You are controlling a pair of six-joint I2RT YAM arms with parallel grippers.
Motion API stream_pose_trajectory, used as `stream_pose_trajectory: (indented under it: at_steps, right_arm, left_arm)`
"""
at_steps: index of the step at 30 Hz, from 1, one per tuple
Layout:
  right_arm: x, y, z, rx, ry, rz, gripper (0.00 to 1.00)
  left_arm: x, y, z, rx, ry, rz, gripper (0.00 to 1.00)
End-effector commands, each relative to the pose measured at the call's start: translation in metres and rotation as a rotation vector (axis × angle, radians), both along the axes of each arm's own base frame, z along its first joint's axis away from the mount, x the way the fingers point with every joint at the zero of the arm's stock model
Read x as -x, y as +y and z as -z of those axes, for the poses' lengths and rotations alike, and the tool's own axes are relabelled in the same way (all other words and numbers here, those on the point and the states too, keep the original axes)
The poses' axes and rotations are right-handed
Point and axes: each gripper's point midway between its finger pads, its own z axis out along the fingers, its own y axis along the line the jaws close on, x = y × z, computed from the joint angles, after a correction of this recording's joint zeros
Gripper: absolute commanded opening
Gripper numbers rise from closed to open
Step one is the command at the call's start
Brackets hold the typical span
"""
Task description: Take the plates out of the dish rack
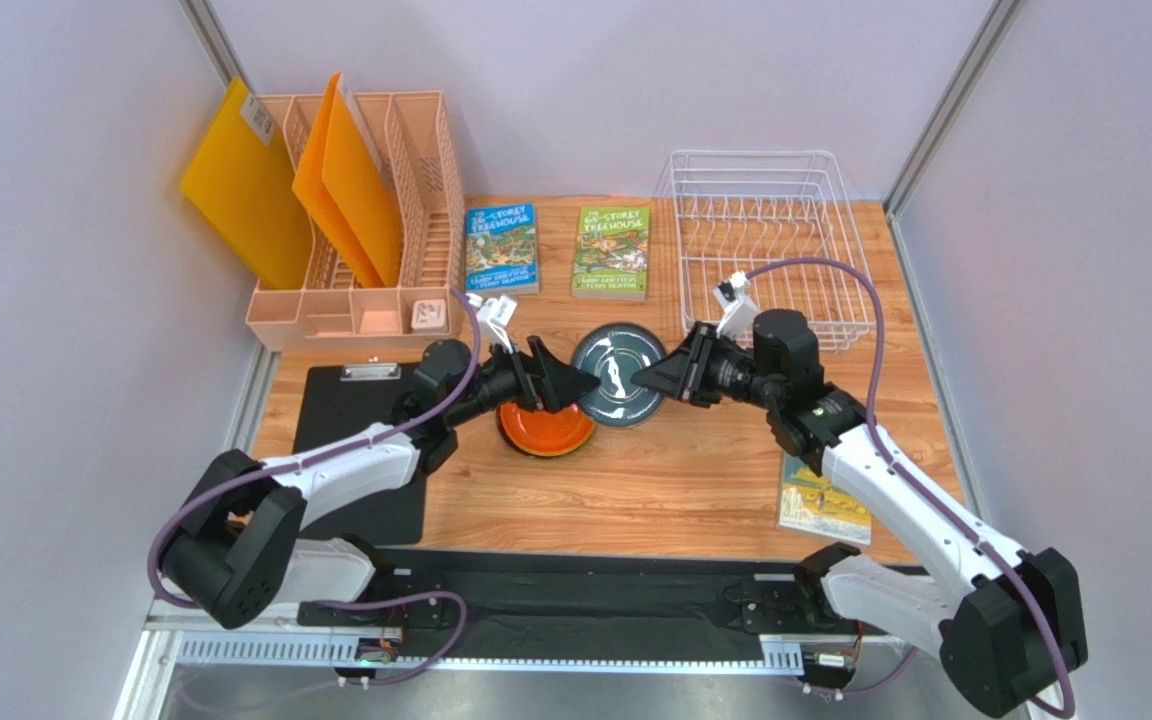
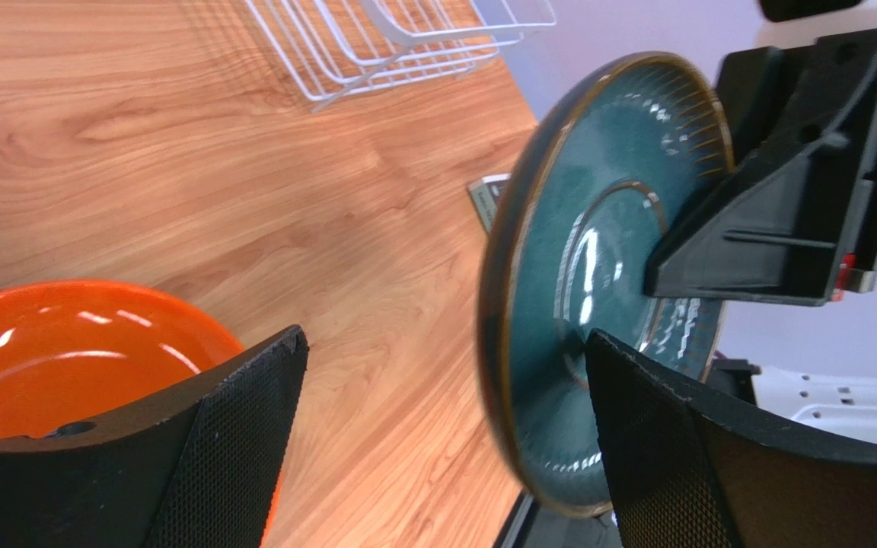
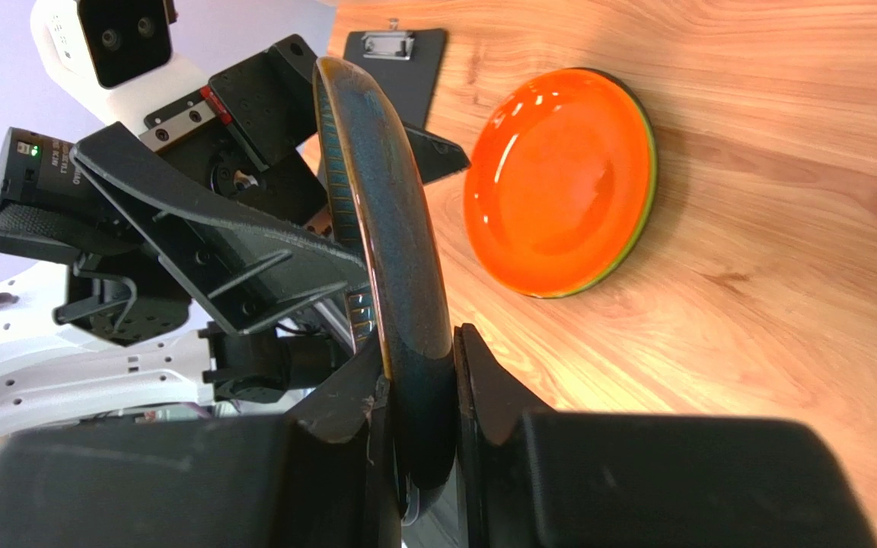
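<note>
Two covers can be read, both lying on the table [image 1: 687,480]. The blue book [image 1: 501,248], beyond the left hand [image 1: 560,375], says "STOREY TREEHOUSE". The green book [image 1: 612,251], beyond the gap between that hand and the right hand [image 1: 657,378], says the same. The numbers before those words are 26 on the blue and 65 on the green.

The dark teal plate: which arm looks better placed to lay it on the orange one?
Left, probably. The left claw, open, straddles the teal plate close by the orange plate, while the right claw, shut on the opposite rim, sits farther from it.
</note>
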Motion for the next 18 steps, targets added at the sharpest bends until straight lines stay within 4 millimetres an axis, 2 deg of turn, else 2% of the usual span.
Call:
stream_pose_trajectory:
  at_steps: [1,2,5,6,8,9,10,14,17,18]
  right_arm:
    - [0.001,0.028,-0.040,-0.171,-0.085,-0.087,0.00]
    - [0.002,0.031,-0.039,-0.179,-0.078,-0.099,0.00]
    - [0.004,0.035,-0.035,-0.199,-0.059,-0.117,0.00]
    - [0.004,0.036,-0.033,-0.197,-0.054,-0.123,0.00]
    - [0.004,0.037,-0.032,-0.199,-0.051,-0.130,0.00]
    - [0.003,0.038,-0.031,-0.199,-0.046,-0.135,0.00]
    - [0.004,0.040,-0.031,-0.204,-0.047,-0.142,0.00]
    - [0.000,0.043,-0.028,-0.202,-0.033,-0.150,0.00]
    - [-0.005,0.044,-0.021,-0.176,-0.015,-0.141,0.10]
    - [-0.008,0.044,-0.022,-0.169,-0.021,-0.134,0.18]
  left_arm:
    - [0.003,-0.013,-0.024,0.107,-0.049,0.055,0.93]
    - [0.004,-0.014,-0.022,0.112,-0.042,0.062,0.91]
    - [0.005,-0.016,-0.028,0.138,-0.054,0.073,0.60]
    - [0.005,-0.016,-0.028,0.140,-0.054,0.076,0.43]
    - [0.006,-0.017,-0.027,0.140,-0.051,0.085,0.23]
    - [0.007,-0.018,-0.026,0.139,-0.049,0.092,0.03]
    - [0.008,-0.018,-0.026,0.142,-0.044,0.093,0.00]
    - [0.009,-0.017,-0.020,0.136,-0.033,0.091,0.00]
    - [0.010,-0.013,-0.018,0.128,-0.041,0.072,0.00]
    - [0.007,-0.010,-0.015,0.115,-0.038,0.046,0.00]
